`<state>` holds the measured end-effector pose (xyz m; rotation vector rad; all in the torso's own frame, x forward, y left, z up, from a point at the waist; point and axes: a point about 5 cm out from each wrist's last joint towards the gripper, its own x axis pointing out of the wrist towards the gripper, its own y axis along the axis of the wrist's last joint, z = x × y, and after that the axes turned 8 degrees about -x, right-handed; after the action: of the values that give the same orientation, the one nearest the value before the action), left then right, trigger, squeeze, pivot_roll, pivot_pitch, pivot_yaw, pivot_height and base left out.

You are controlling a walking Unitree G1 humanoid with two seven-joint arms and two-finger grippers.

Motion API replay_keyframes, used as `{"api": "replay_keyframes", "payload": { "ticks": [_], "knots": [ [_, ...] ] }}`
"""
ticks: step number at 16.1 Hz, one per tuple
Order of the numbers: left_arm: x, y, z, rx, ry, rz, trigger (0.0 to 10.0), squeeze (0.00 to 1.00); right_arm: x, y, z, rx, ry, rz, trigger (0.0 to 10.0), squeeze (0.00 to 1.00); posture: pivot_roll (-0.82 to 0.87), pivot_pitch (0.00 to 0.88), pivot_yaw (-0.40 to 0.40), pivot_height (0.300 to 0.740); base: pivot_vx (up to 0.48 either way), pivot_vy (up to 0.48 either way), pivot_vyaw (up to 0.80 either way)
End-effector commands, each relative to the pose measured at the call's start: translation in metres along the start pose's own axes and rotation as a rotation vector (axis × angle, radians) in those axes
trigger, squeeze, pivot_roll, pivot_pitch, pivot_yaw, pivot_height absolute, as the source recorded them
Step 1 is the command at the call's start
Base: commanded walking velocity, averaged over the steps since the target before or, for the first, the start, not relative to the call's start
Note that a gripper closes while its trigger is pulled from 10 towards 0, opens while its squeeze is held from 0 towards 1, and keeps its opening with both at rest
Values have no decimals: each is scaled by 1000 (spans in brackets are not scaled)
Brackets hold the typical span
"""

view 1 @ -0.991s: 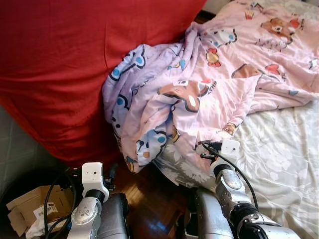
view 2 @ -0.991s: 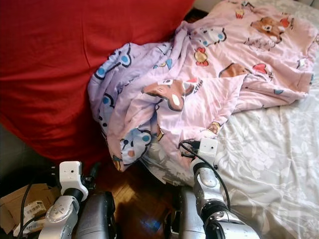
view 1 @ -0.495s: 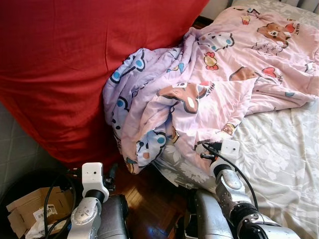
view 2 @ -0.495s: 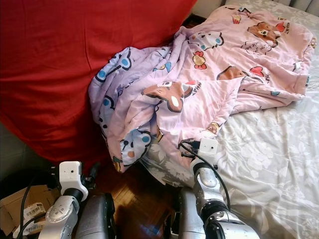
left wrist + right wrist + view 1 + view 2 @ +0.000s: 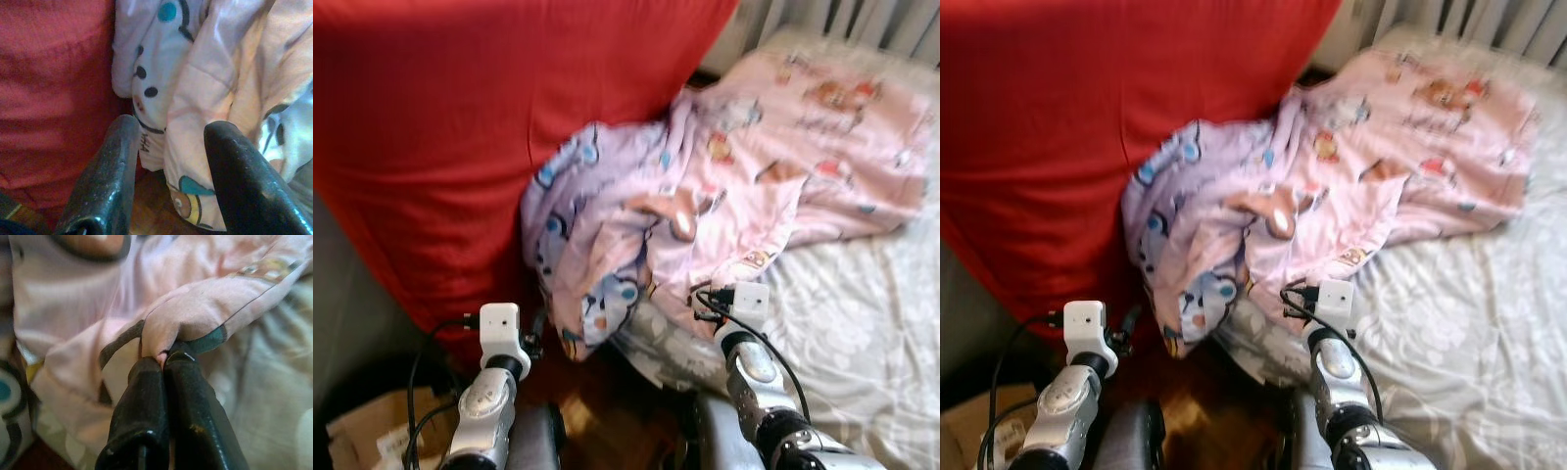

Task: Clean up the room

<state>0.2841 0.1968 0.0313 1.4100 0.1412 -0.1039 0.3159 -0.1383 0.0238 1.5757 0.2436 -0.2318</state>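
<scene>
Right gripper (image 5: 164, 363) pinching quilt (image 5: 205, 318) edge

Two silver arms carry white wrist boxes, looping black cables and glossy black gripper fingers (image 5: 107, 181).

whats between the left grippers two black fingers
In the left wrist view, the left gripper is open; between its fingers hangs the edge of the pink cartoon-print quilt, with dark wooden floor below.

You won't find any text you can read here: the cartoon prints on the pink quilt (image 5: 783, 166) are blurred, and whatever lettering sits beside them stays illegible.
</scene>
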Motion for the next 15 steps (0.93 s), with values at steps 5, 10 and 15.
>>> {"api": "replay_keyframes", "payload": {
  "ticks": [5, 10, 15],
  "knots": [
    [-4, -13, -4, -6, 16, -38, 10000, 0, -3, -6, 2, -13, 0, -8, 10000, 0, 66, 54, -44, 666, 0, 0, 0],
    [-4, -14, -6, -6, 23, -40, 10000, 0, -4, -8, 2, -20, 0, -22, 10000, 0, 67, 66, -44, 671, 0, 0, 0],
    [-17, -31, -28, -28, 121, -111, 10000, 0, -4, -7, 4, -9, -3, -9, 10000, 0, 68, 67, -45, 671, 0, 0, 0]
  ]
}}
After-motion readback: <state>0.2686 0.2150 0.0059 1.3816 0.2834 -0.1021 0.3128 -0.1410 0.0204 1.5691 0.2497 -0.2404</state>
